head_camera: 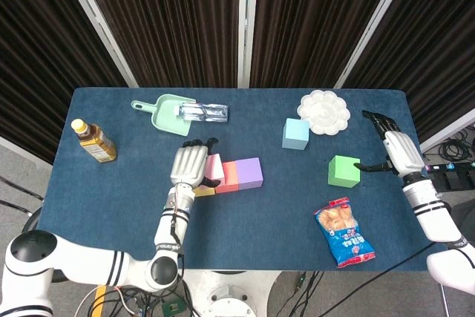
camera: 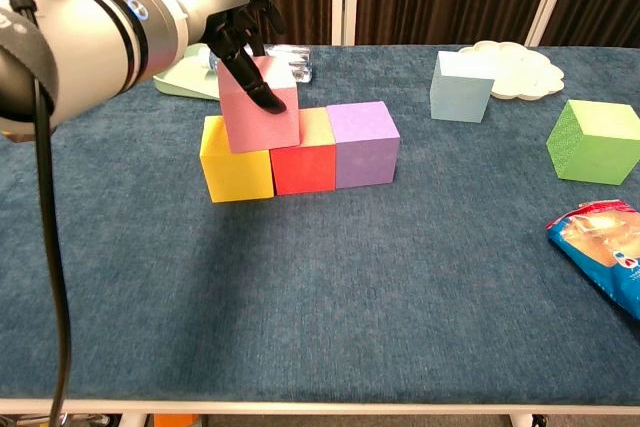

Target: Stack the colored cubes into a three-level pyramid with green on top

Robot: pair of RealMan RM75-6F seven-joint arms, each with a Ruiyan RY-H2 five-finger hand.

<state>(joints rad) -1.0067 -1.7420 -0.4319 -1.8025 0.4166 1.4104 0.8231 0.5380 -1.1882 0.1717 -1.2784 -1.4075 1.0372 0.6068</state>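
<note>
A yellow cube (camera: 236,161), a red cube (camera: 304,164) and a purple cube (camera: 362,143) stand in a row. My left hand (camera: 232,19) holds a pink cube (camera: 258,109) on top of the yellow and red ones, slightly tilted, thumb on its front face and fingers behind. From above, the left hand (head_camera: 188,163) hides only part of the pink cube (head_camera: 214,166). A light blue cube (head_camera: 295,134) and a green cube (head_camera: 344,171) stand apart at the right. My right hand (head_camera: 393,149) is open just right of the green cube, its thumb reaching toward it.
At the table's far left stands a tea bottle (head_camera: 93,140). A green dustpan (head_camera: 165,113) and a clear plastic bottle (head_camera: 202,112) lie behind the row. A white flower-shaped dish (head_camera: 323,111) sits at the back right, and a snack bag (head_camera: 344,231) at the front right.
</note>
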